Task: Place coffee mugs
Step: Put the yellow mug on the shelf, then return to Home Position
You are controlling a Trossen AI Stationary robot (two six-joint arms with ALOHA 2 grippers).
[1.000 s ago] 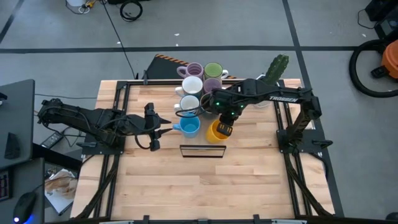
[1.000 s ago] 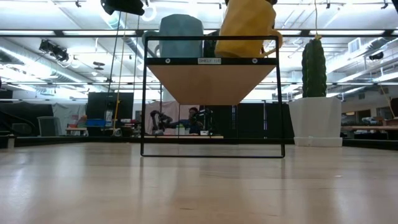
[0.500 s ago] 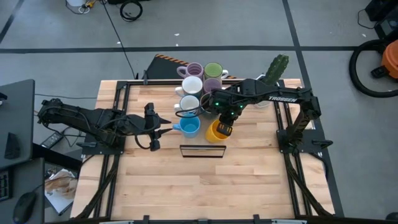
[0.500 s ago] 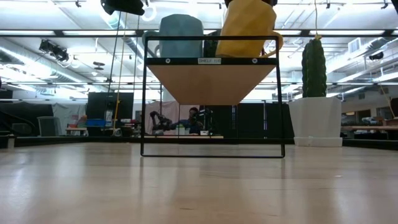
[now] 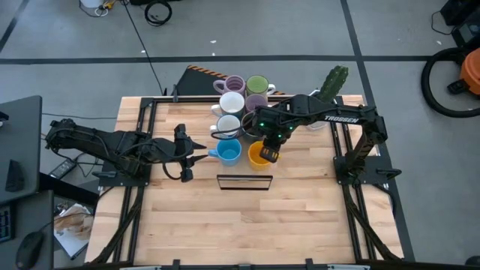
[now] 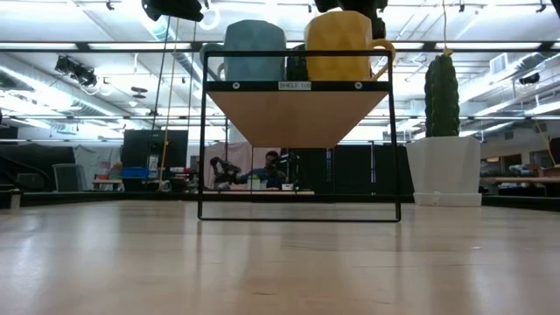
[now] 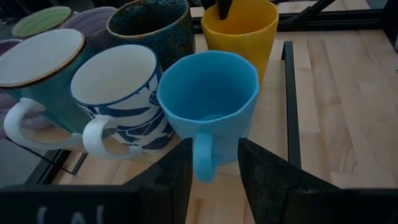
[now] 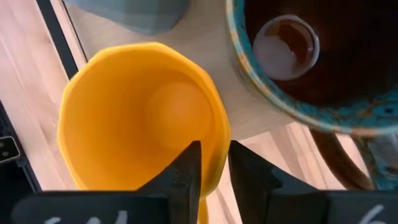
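Orange mug (image 5: 258,154) stands upright on shelf (image 6: 297,112); right tool (image 8: 211,163) fingers straddle its rim, loosening; lifting straight up is advised

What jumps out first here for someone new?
The cluster of mugs on the small shelf at the table's far middle, with the right gripper straddling the orange mug's rim beside the blue mug. Left gripper waits open by the blue mug's handle.
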